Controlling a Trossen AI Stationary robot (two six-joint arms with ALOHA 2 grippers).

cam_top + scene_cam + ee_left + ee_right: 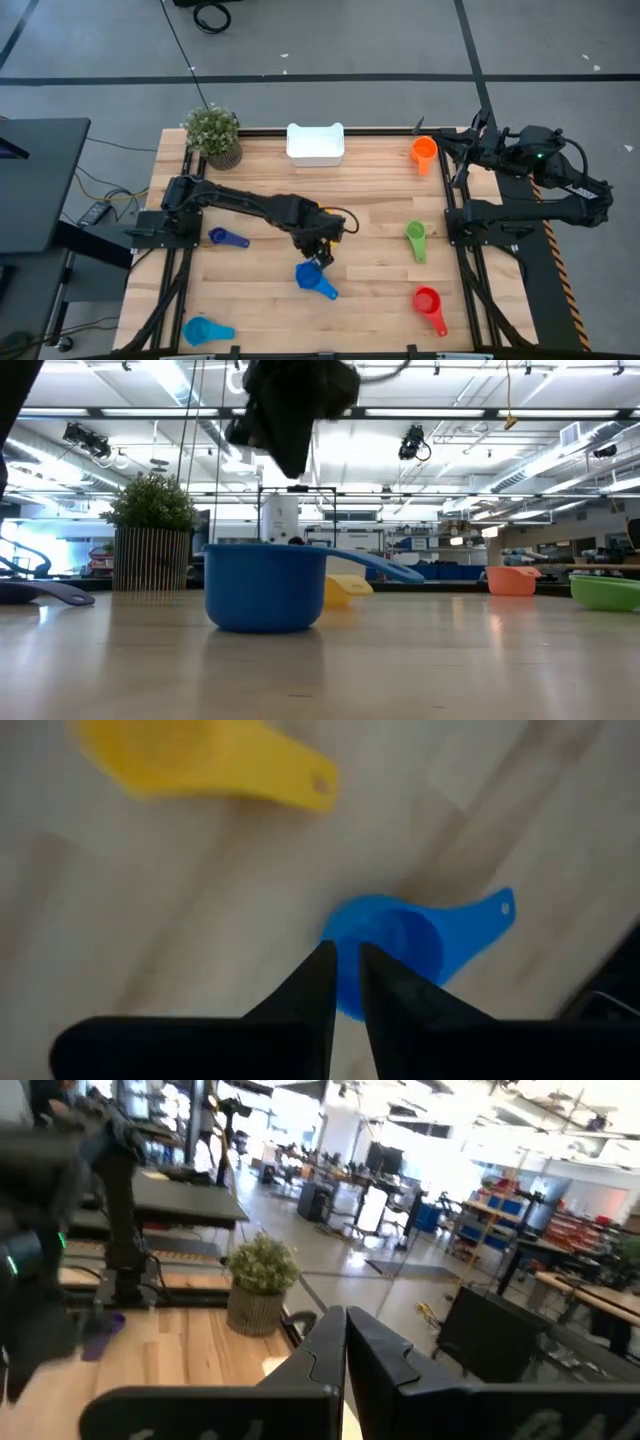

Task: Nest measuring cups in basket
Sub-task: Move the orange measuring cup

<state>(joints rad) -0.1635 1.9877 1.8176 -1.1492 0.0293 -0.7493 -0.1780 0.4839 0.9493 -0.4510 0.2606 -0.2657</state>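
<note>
My left claw (pixel 345 952) hangs nearly clenched and empty just above the blue measuring cup (pixel 385 945) on the tabletop (pixel 380 255), not set for a grab, the basket (pixel 315 143) well beyond.

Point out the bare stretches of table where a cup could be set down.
Free: the boards between the white basket and orange cup, and the middle strip between the left pincer and green cup. Crowded: around the blue cup under that pincer.
</note>
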